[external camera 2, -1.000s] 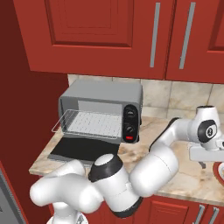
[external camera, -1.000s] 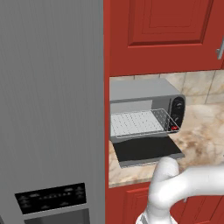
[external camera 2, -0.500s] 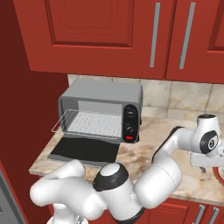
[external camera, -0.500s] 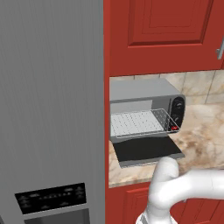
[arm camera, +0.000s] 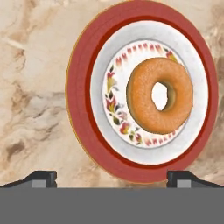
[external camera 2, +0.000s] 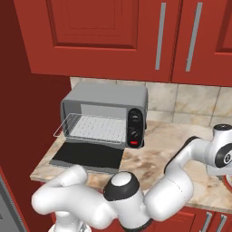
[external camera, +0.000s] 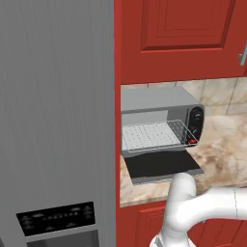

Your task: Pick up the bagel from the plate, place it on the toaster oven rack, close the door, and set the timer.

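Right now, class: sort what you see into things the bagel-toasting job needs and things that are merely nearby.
Needed for the job:
- bagel
- plate under it
- toaster oven rack, slid out
- door, folded down open
- oven knobs
- tool, open above the plate

Merely nearby:
- red cabinets
- grey fridge
- marble counter

You can see the grey toaster oven (external camera: 159,108) on the marble table (external camera: 222,149). Its dark glass door (external camera: 161,164) lies open and flat. The silver wire rack (external camera: 152,136) sticks out above it.
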Available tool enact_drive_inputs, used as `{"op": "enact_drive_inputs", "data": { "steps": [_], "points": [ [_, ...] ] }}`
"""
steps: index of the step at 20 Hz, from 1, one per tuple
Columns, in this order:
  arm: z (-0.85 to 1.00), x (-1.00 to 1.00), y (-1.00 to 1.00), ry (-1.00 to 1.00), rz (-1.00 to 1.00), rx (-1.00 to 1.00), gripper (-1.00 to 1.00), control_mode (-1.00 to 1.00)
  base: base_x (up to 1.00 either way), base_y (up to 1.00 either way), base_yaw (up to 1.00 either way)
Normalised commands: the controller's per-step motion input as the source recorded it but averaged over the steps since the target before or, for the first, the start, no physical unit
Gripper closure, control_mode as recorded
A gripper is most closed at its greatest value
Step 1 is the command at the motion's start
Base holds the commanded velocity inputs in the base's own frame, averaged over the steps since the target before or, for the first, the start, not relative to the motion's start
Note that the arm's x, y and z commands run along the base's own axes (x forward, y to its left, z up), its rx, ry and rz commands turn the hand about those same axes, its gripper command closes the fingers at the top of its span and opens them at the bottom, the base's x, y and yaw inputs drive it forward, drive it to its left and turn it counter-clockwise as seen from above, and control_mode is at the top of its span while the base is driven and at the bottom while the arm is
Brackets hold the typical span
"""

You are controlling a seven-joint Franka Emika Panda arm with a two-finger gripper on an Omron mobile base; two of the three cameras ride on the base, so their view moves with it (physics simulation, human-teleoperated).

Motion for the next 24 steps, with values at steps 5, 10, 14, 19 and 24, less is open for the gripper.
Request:
{"op": "enact_drive_inputs", "data": {
  "steps": [5, 10, 14, 19, 24],
  "points": [
    [-0.04, 0.31, -0.33, 0.00, 0.03, 0.00, -1.00, -1.00, 0.00, 0.00, 0.00],
    [-0.06, 0.36, -0.37, 0.00, 0.04, 0.00, -1.00, -1.00, 0.00, 0.00, 0.00],
    [-0.19, 0.18, -0.36, 0.00, 0.04, 0.00, -1.00, -1.00, 0.00, 0.00, 0.00],
    [-0.27, 0.05, -0.27, 0.00, 0.04, 0.00, -1.00, -1.00, 0.00, 0.00, 0.00],
    [-0.34, 0.00, -0.04, 0.01, 0.01, 0.00, -1.00, -1.00, 0.00, 0.00, 0.00]
  ]
}}
